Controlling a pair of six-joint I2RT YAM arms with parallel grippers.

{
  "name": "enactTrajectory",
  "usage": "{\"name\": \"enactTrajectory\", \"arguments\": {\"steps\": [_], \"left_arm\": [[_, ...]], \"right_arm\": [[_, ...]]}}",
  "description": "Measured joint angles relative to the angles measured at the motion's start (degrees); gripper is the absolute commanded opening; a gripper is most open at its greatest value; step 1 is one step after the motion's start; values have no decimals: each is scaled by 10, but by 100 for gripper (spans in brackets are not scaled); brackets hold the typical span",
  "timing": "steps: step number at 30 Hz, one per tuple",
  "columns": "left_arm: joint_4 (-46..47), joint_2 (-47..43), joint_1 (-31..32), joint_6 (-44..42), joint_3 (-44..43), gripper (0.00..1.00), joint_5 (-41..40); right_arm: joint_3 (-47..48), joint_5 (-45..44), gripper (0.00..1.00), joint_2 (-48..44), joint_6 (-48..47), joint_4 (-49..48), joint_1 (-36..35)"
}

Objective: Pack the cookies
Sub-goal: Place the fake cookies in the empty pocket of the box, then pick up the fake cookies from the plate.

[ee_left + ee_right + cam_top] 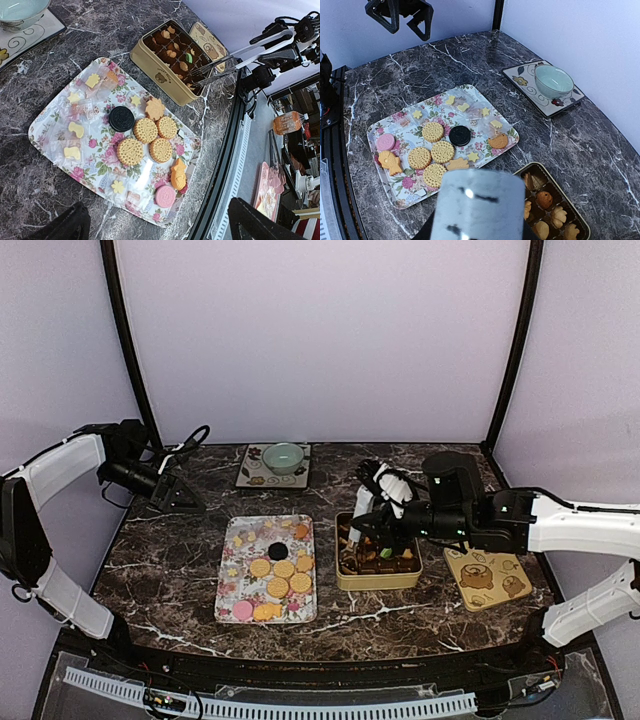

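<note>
Nearest the arm bases, the floral tray (226, 595) carries most of the cookies (280, 575): round golden ones grouped mid-tray, one dark sandwich biscuit, a pink one and a fish-shaped one at the near end, and small pale pieces in clear wrappers. Packing is judged well short of done.

Just beside the tray, to the right, stands the gold tin (378, 583). Several of its compartments already hold cookies. A bear-printed lid (488, 580) (presumably the tin's) lies flat to the tin's right.

The right gripper (395, 520) hangs over the tin. It appears clamped on metal tongs (240, 52) whose tips reach down inside. Its own camera is blocked, and whether the tips hold a cookie cannot be told.

Farther back, a pale bowl (284, 456) sits on a small plate (272, 478). The left gripper (406, 25) waits at the far left with fingers spread wide, holding nothing.

Hazards noted:
- The tong tips could catch a divider or the tin wall on withdrawal and drag the tin into the tray.
- A loose clamp would let the tongs twist.
- Too firm a squeeze could crack a biscuit.
</note>
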State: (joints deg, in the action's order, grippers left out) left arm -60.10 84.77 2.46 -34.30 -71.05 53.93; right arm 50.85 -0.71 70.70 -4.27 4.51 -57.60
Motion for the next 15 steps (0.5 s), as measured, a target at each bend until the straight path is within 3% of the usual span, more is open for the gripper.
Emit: {"name": "enactTrajectory", "arguments": {"steps": [15], "left_arm": [[5,1,-2,-1,7,98,-26]], "right_arm": [[55,2,28,15,-2,-28,0]]}}
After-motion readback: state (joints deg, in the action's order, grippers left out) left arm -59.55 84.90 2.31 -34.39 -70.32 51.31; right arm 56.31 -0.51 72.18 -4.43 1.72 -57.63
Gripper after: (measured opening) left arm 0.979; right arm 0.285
